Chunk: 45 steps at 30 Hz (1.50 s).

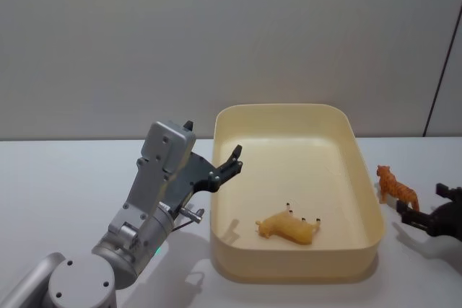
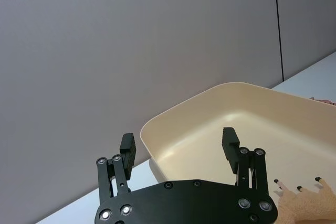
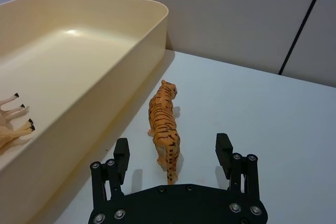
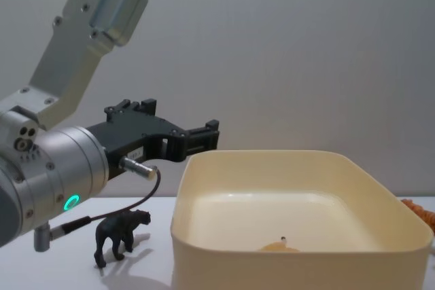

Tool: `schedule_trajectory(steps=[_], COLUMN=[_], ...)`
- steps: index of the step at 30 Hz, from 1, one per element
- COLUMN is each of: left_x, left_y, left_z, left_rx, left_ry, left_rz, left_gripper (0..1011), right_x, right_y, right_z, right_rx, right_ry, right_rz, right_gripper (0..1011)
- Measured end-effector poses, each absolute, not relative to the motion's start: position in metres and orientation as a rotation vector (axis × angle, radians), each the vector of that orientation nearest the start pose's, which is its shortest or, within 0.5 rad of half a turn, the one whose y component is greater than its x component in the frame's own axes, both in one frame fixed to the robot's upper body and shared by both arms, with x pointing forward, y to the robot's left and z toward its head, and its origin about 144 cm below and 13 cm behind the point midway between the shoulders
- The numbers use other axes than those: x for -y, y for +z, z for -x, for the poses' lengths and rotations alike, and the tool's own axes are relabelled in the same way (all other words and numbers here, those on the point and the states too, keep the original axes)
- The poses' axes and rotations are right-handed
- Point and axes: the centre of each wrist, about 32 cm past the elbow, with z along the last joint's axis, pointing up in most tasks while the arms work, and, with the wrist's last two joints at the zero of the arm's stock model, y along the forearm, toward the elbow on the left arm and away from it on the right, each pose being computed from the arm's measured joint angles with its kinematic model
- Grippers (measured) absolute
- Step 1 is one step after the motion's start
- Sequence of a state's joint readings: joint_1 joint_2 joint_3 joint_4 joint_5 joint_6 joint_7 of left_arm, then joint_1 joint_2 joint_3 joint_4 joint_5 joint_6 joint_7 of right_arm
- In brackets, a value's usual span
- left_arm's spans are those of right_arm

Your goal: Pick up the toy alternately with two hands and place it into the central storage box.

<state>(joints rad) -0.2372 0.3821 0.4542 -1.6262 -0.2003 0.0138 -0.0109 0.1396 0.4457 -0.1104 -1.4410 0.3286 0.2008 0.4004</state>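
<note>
Our left pincer (image 2: pixel 178 141) hovers, fingers apart, at the left rim of the central storage box (image 1: pixel 289 110), while our right pincer (image 3: pixel 173 146), also spread, brackets the tiger toy (image 3: pixel 163 116) on the counter (image 3: pixel 262 108) just right of it.

Lab-like: bare white table (image 1: pixel 65 178), grey wall (image 1: pixel 216 34)
</note>
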Motion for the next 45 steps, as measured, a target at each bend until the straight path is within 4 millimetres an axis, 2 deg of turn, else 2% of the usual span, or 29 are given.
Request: schedule_trajectory(steps=[5, 9, 13, 14, 17, 18, 30, 36, 45], left_x=[-0.198, -0.198, -0.198, -0.198, -0.198, -0.198, -0.198, -0.198, -0.198], left_y=[1.204, 1.204, 1.204, 1.204, 1.204, 1.204, 1.204, 1.204, 1.204], left_z=[-0.492, -0.492, -0.492, -0.492, -0.492, -0.492, -0.492, -0.492, -0.492], left_rx=[0.268, 0.268, 0.268, 0.268, 0.268, 0.268, 0.268, 0.268, 0.268], left_ry=[1.124, 1.124, 1.124, 1.124, 1.124, 1.124, 1.124, 1.124, 1.124], left_rz=[-0.061, -0.061, -0.061, -0.061, -0.061, -0.061, -0.061, -0.061, -0.061], left_gripper=[1002, 1001, 1002, 1002, 1002, 1002, 1002, 1002, 1002], right_x=[0.334, 0.329, 0.325, 0.324, 0.322, 0.321, 0.323, 0.337, 0.347], right_y=[1.159, 1.156, 1.154, 1.153, 1.152, 1.152, 1.15, 1.152, 1.162], right_z=[-0.506, -0.512, -0.516, -0.518, -0.52, -0.521, -0.52, -0.503, -0.484], right_rx=[-0.114, -0.106, -0.102, -0.1, -0.098, -0.096, -0.091, -0.074, -0.016], right_ry=[-1.12, -1.113, -1.107, -1.105, -1.103, -1.101, -1.107, -1.139, -1.13], right_rz=[0.263, 0.275, 0.283, 0.285, 0.288, 0.29, 0.297, 0.288, 0.25], right_gripper=[998, 925, 831, 780, 728, 662, 313, 305, 305])
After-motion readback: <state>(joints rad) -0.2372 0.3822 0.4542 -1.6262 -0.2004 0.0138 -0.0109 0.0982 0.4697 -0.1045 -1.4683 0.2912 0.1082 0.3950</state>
